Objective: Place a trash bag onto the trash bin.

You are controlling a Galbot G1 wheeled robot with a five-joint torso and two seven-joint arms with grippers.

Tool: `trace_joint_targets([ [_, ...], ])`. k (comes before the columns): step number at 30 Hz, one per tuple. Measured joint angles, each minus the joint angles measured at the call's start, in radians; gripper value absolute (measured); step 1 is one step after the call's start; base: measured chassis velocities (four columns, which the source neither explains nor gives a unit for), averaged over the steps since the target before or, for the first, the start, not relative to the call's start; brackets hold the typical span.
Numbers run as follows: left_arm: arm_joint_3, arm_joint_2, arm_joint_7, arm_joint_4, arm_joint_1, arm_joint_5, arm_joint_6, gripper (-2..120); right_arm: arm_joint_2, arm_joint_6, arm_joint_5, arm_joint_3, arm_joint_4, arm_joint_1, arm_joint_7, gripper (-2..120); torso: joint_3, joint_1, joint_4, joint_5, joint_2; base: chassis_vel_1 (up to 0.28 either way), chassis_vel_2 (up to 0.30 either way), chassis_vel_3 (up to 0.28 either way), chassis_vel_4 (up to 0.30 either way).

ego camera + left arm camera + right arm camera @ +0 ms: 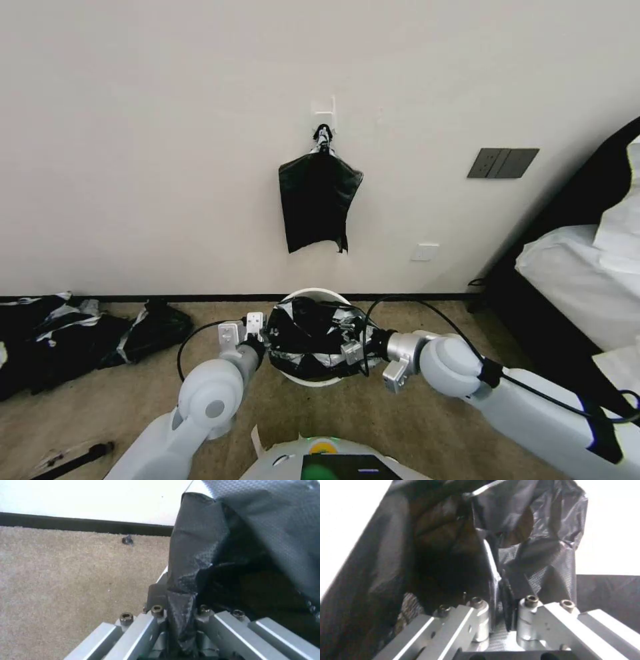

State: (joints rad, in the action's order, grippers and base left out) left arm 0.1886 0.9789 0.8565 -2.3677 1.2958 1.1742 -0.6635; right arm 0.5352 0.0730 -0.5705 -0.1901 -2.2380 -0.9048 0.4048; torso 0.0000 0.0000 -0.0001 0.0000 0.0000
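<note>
We hold the trash bag [313, 337] stretched over the mouth of the trash bin [313, 295], which stands on the carpet by the wall. Our left gripper [261, 339] pinches its left edge and our right gripper [353, 347] pinches its right edge.

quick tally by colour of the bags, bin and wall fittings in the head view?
Black: 3 - trash bag held over the bin, bundle of bags hanging on the wall, heap of sacks on the carpet (counted as 1)
White: 3 - trash bin, wall hook, wall socket
Grey: 1 - switch panel
Total: 7
</note>
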Motion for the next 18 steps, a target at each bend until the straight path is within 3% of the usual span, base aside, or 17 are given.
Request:
trace_joint_targets([
  [6,0.002,-0.003,-0.004,0.004,0.001,-0.007,-0.003,1,0.002,-0.009,0.104,0.019,-0.006,-0.024,-0.039,6,0.0,0.0,0.0,-0.0001,0.0,0.0,0.0,0.0,0.0],
  [7,0.005,-0.007,-0.012,0.005,0.002,-0.02,-0.004,1,0.005,-0.014,0.183,0.026,-0.008,-0.037,-0.07,6,0.0,0.0,0.0,0.0,0.0,0.0,0.0,0.0,0.0],
  [18,0.016,-0.021,-0.145,-0.017,0.05,-0.185,0.004,1,0.073,-0.001,0.591,0.076,0.012,0.004,-0.31,0,0.0,0.0,0.0,0.0001,0.0,0.0,0.0,0.0,0.0],
])
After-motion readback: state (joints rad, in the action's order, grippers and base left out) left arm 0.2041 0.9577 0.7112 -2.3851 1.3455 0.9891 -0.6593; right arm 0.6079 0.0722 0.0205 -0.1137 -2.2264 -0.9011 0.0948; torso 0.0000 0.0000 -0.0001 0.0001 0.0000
